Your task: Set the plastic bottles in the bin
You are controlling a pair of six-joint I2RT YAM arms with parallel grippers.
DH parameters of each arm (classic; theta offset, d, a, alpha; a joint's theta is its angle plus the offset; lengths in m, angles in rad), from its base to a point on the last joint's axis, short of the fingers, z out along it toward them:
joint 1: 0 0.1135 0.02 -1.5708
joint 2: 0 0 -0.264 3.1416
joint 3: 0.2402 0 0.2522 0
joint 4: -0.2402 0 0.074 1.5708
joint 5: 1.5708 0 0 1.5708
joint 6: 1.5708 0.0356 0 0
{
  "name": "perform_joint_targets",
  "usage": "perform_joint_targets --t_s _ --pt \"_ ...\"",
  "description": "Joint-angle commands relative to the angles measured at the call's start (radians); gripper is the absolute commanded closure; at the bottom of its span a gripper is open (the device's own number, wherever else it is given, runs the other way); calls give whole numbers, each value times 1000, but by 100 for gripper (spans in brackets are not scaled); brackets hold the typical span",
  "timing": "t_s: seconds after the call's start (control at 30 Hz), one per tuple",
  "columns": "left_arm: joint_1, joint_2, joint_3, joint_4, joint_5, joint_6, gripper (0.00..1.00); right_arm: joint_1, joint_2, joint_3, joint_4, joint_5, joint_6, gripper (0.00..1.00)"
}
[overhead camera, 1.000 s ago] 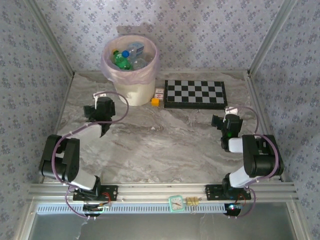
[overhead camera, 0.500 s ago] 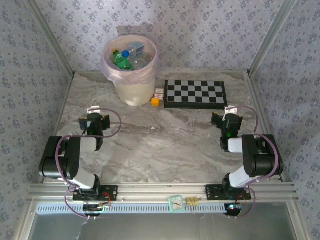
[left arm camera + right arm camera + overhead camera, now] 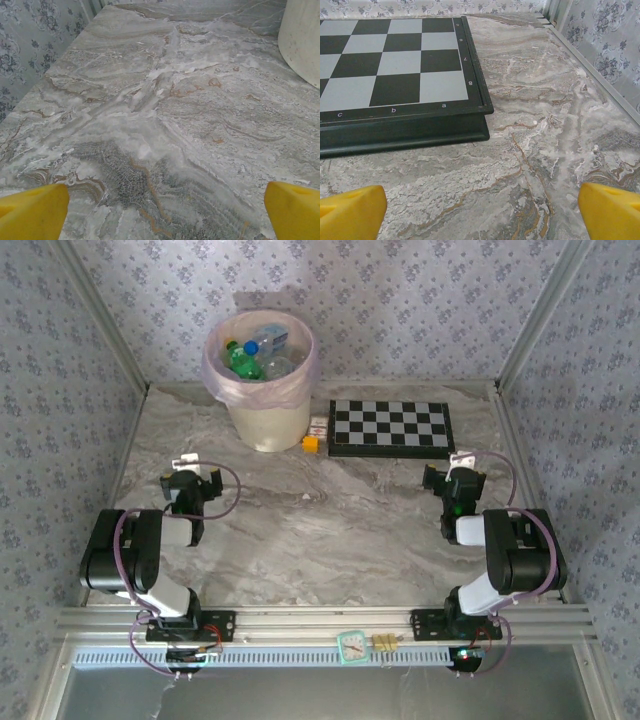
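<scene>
The bin (image 3: 262,412), a cream-white bucket with a pink liner over its rim, stands at the back left of the table. Inside it lie the plastic bottles (image 3: 243,361), green ones and clear ones with blue caps. A piece of the bin's wall (image 3: 302,40) shows at the top right of the left wrist view. My left gripper (image 3: 190,483) rests low, folded back near its base, open, with only bare marble between its yellow fingertips (image 3: 35,210). On the right side my right gripper (image 3: 454,483) is also open and empty, its yellow fingertips (image 3: 352,207) spread wide.
A black-and-white chessboard (image 3: 390,427) lies at the back right, its near corner (image 3: 475,112) just ahead of the right gripper. A small yellow cube (image 3: 311,444) and a red-white box (image 3: 319,426) sit between the bin and the board. Frame rails run along both sides.
My left arm has drawn back from beside the bin toward its base and folded down. The right arm has not moved. Both grippers stayed open.
</scene>
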Motion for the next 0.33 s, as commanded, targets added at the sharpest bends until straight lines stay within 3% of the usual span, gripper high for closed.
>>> perform_joint_targets --t_s 0.0,0.3 --pt "1 2 25 29 15 -18 0 4 3 -1 25 19 -19 0" --pt "5 3 29 22 25 -23 0 4 3 0 25 19 -18 0"
